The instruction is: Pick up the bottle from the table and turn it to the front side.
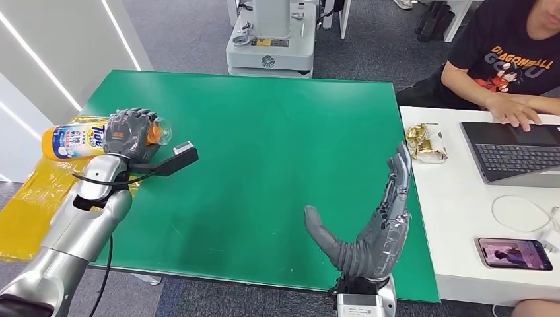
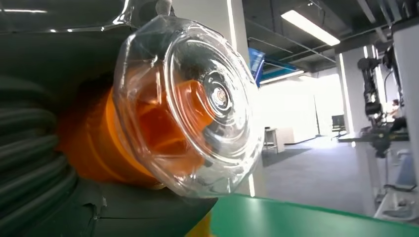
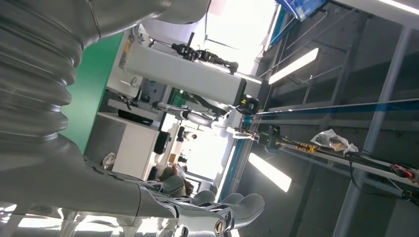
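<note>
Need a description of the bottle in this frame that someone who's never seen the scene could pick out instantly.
Start at the green table and go to its far left edge, where yellow sheeting lies beside it. There the robot's left hand grips a yellow-orange plastic detergent bottle lying sideways. Its blue-and-white label and clear cap set it apart.

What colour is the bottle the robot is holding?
The bottle is orange with a yellow end, a blue and white label and a clear cap, best seen in the head view, gripped by the left hand.
</note>
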Available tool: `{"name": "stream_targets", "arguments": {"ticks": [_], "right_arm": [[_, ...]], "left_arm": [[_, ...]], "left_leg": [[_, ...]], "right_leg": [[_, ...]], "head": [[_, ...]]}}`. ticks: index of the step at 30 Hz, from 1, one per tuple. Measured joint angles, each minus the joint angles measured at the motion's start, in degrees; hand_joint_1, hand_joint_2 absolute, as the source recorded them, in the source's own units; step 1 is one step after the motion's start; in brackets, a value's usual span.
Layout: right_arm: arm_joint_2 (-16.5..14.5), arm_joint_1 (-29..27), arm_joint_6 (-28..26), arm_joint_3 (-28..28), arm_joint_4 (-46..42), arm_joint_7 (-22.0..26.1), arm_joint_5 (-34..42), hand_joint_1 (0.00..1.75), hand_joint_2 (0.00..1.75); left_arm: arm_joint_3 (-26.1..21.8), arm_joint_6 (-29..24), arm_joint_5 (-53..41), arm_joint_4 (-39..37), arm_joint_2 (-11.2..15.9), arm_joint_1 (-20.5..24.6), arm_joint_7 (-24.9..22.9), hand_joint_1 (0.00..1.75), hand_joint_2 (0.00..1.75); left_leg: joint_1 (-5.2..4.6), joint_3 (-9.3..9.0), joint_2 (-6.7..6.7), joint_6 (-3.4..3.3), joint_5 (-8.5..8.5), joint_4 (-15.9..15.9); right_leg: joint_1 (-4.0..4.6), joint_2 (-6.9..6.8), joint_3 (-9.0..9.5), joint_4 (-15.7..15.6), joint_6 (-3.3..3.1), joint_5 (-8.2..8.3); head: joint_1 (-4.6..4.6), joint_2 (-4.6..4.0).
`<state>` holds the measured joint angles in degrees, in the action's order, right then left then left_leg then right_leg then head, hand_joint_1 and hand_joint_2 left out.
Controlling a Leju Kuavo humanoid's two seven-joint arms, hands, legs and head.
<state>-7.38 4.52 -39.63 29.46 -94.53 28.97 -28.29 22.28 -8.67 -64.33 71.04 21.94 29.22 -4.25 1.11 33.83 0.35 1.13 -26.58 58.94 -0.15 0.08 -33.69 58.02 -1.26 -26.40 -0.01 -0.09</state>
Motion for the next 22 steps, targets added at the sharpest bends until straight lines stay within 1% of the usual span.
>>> {"name": "stream_targets", "arguments": {"ticks": [6, 8, 12, 18, 22], "right_arm": [[0.07, -0.18, 0.0, 0.0, 0.0, 0.19, 0.26, 0.0, 1.75], [0.1, -0.22, 0.0, 0.0, 0.0, 0.26, 0.58, 0.0, 1.75], [0.33, -0.23, 0.01, 0.17, 0.01, 0.02, 1.87, 0.0, 1.75], [0.6, 0.58, 0.01, 0.97, 0.62, 0.08, 4.14, 0.0, 1.75], [0.63, 1.31, 0.01, 1.41, 1.26, 0.33, 4.99, 0.0, 1.75]], "left_arm": [[0.41, 1.46, -1.16, -3.38, 0.86, -0.01, 0.52, 1.75, 1.75], [0.56, 3.25, -1.43, -4.56, 1.16, 0.05, 1.06, 1.75, 1.75], [0.99, 6.82, -2.16, -9.3, 1.71, 0.26, 2.5, 1.75, 1.75], [1.85, 8.83, -2.86, -16.45, 2.41, 0.08, 3.85, 1.75, 1.75], [2.17, 9.92, -2.81, -18.88, 2.87, -0.15, 4.73, 1.75, 1.75]], "left_leg": [[0.0, 0.0, 0.01, 0.0, 0.0, 0.0], [0.0, 0.0, 0.01, 0.0, 0.0, 0.0], [0.0, 0.0, 0.03, 0.0, 0.0, -0.01], [0.01, 0.01, 0.02, 0.0, 0.0, -0.01], [0.01, 0.03, -0.02, 0.0, 0.0, -0.01]], "right_leg": [[0.0, 0.0, -0.01, 0.0, 0.0, 0.0], [0.0, 0.01, 0.0, 0.0, 0.0, 0.0], [0.0, 0.02, 0.0, 0.0, 0.0, 0.0], [0.0, 0.02, 0.0, 0.02, 0.0, 0.0], [0.0, -0.02, 0.0, 0.02, -0.01, -0.01]], "head": [[0.0, 0.0], [0.01, 0.0], [0.0, 0.0], [-0.01, 0.0], [0.01, 0.0]]}}
